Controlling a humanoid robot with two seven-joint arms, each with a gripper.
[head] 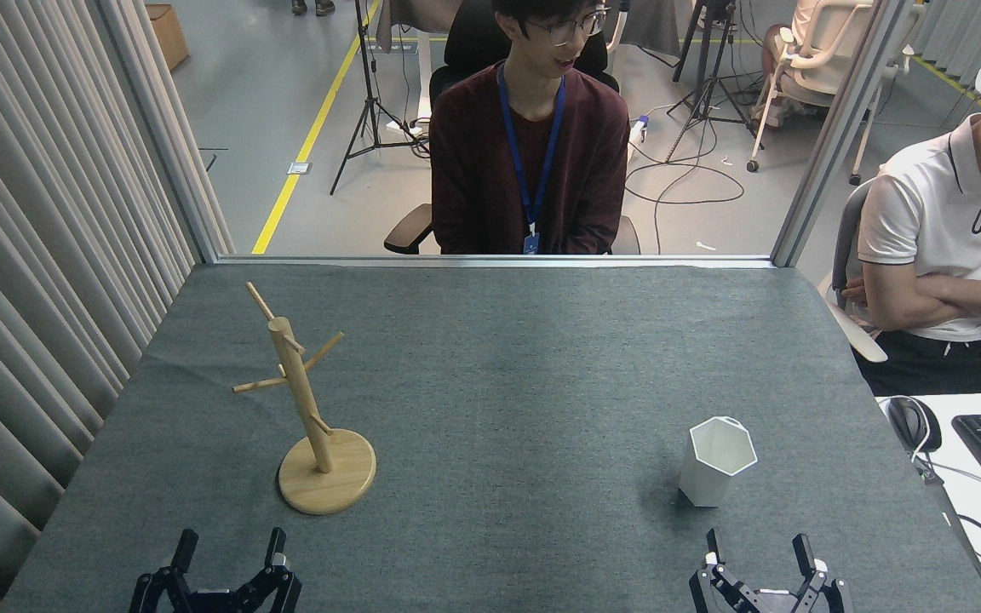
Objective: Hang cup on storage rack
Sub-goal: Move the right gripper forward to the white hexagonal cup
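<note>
The upright cup (719, 461) is steady on the worktop (524, 383), and both grippers' fingers, left (229, 549) and right (756, 549), are gaping wide and holding nothing, well short of the storage rack (307, 400).

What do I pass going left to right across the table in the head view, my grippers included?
Left gripper → storage rack → cup → right gripper. Both grippers sit open at the near edge; the cup stands upright, apart from the rack.

Both pincer (229, 549) (761, 551) bases cut off below.
</note>
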